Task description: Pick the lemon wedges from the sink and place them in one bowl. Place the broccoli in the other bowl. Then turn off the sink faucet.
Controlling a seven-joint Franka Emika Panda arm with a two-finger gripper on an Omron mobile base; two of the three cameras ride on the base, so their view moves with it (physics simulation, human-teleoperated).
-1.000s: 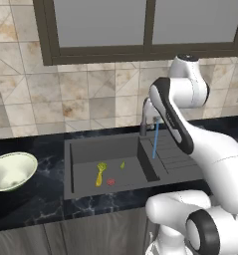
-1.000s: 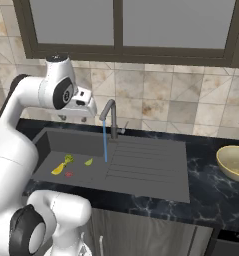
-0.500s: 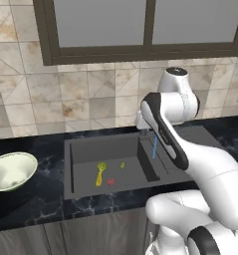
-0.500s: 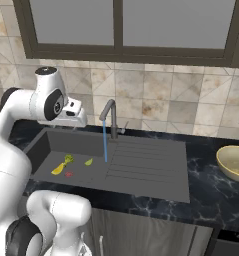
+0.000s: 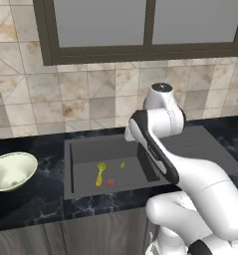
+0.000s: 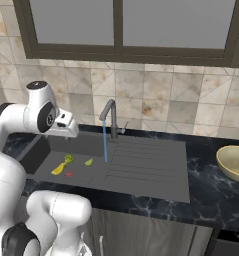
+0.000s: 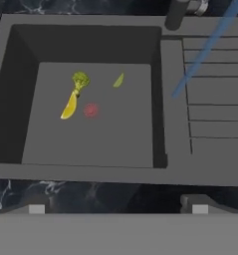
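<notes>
The dark grey sink [image 7: 90,144] holds a yellow lemon wedge [image 7: 68,106], with the knobbly green broccoli [image 7: 80,79] touching its far tip. A smaller yellow-green lemon wedge [image 7: 118,80] lies apart to the right, and the red spot [image 7: 91,110] is between them. All three also lie in the basin as lemon wedge [image 6: 57,169], broccoli [image 6: 69,159] and small wedge [image 6: 89,161]. My gripper [image 7: 118,209] hovers open and empty high above the basin's near edge. The faucet [image 6: 110,111] runs a blue stream [image 6: 105,142]. The cream-white bowl [image 5: 11,171] sits left of the sink.
The other bowl [image 6: 234,162] stands on the black counter far right of the ribbed drainboard [image 6: 146,160]. A tiled wall and a window rise behind the sink. My own arm [image 5: 155,149] crosses over the basin's right side in the left base view.
My hand has swung from beside the faucet leftward and lower, over the sink basin. The food pieces and the stream have stayed as they were.
</notes>
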